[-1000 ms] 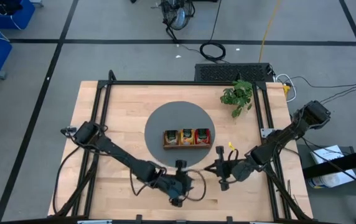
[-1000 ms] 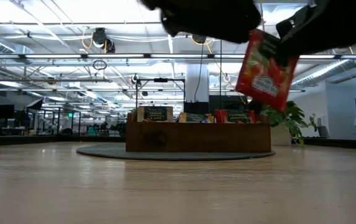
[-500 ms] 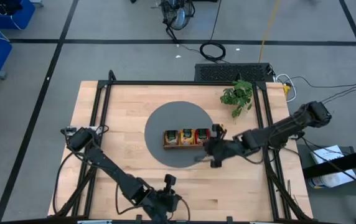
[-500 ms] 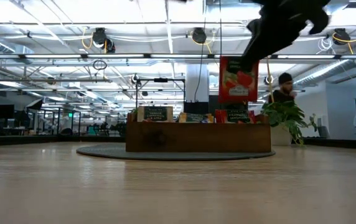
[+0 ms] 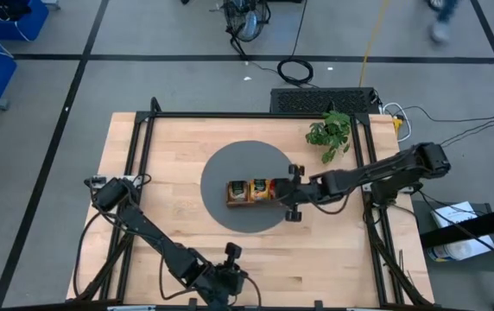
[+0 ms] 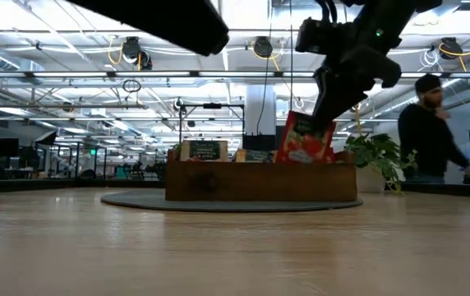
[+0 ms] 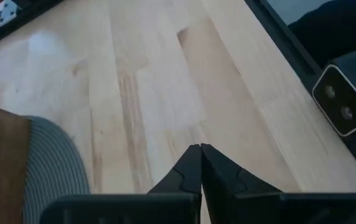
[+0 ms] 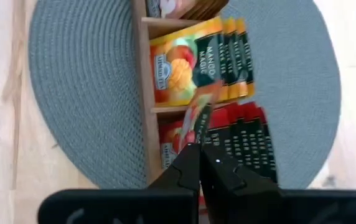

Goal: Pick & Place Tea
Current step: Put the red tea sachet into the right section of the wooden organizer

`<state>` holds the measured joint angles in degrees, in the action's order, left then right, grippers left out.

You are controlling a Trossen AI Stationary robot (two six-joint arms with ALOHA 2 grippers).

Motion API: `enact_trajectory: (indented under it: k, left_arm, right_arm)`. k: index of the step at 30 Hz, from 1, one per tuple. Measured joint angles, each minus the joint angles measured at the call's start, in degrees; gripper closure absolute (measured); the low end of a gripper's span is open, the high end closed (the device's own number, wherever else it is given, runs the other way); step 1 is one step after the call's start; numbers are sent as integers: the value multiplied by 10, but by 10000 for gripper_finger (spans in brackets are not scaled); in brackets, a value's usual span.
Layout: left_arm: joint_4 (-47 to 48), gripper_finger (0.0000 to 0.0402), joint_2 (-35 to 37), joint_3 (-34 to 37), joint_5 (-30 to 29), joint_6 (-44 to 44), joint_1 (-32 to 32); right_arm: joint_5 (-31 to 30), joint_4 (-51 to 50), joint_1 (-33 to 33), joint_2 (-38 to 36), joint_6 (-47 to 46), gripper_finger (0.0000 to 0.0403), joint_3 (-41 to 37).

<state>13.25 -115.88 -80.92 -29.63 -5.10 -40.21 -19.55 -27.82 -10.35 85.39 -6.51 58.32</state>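
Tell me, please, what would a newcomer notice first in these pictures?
First, the right gripper over the wooden tray on the round grey mat, shut on a red tea sachet going into the tray's end compartment. The left gripper waits shut at the table's near edge.

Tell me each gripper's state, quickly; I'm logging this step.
Left gripper: closed, empty.
Right gripper: closed on red tea sachet.

The high view looks straight down on the whole pale wooden table (image 5: 186,147). The low view sits at tabletop height, facing level across it. Both share the long brown wooden tray (image 5: 245,201) (image 6: 260,182) on the round grey woven mat (image 5: 230,164), which the right wrist view sees from close above.
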Motion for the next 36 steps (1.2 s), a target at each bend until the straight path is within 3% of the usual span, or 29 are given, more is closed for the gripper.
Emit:
enact_trajectory:
  k: [8,12,18,28,36]
  left_arm:
    - [-10,391,0,8,0,-14,7]
    - [-10,384,0,8,1,-14,6]
    - [-16,397,0,8,2,-10,14]
    - [-23,392,0,8,37,-13,28]
    - [-30,384,0,28,43,-16,26]
  right_arm:
    - [-23,-8,-1,18,-12,403,0]
    - [2,-19,-1,-1,8,403,10]
    - [18,-143,8,10,33,403,94]
    - [61,-347,37,126,73,403,259]
    - [62,-377,47,208,89,403,312]
